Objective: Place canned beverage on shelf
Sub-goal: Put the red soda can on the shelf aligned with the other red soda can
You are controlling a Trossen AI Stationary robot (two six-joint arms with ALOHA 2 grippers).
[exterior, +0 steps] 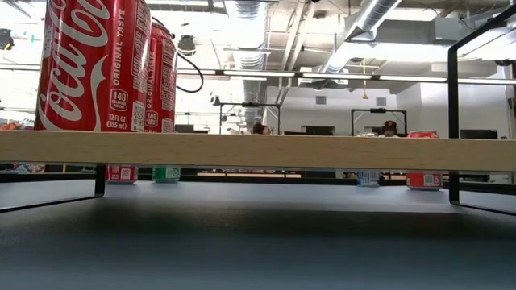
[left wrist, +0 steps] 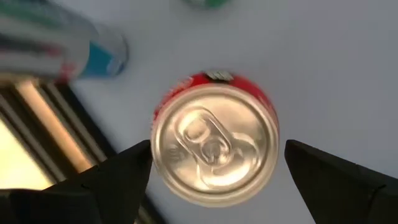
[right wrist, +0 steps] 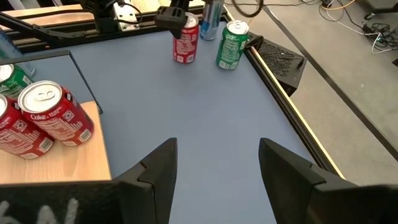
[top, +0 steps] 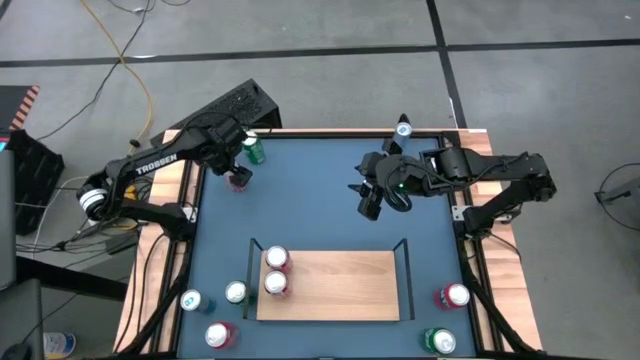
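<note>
1. High view: left gripper (top: pixel 238 172) poised above a red can (top: pixel 238 180) near the table's (top: pixel 330 200) far left corner, green can (top: pixel 254 150) just beside it. Fingers spread, nothing grasped yet. Right gripper (top: pixel 368 205) hanging mid-table beyond the shelf (top: pixel 345 285), half parted and empty. Two red cans (top: pixel 276 270) on the shelf at its left rail (rest of the board bare).
2. Low view: same two cans (exterior: pixel 105 64) upright on the shelf's left end; no gripper visible.
3. Left wrist view: can top (left wrist: pixel 214 146) centred between the wide fingers (left wrist: pixel 118 180). Best to descend straight, keep the can centred, close on the body below the rim.
4. Right wrist view: fingers (right wrist: pixel 158 171) apart over bare table, holding nothing; shelf corner with its two cans (right wrist: pixel 46 118) close by.
</note>
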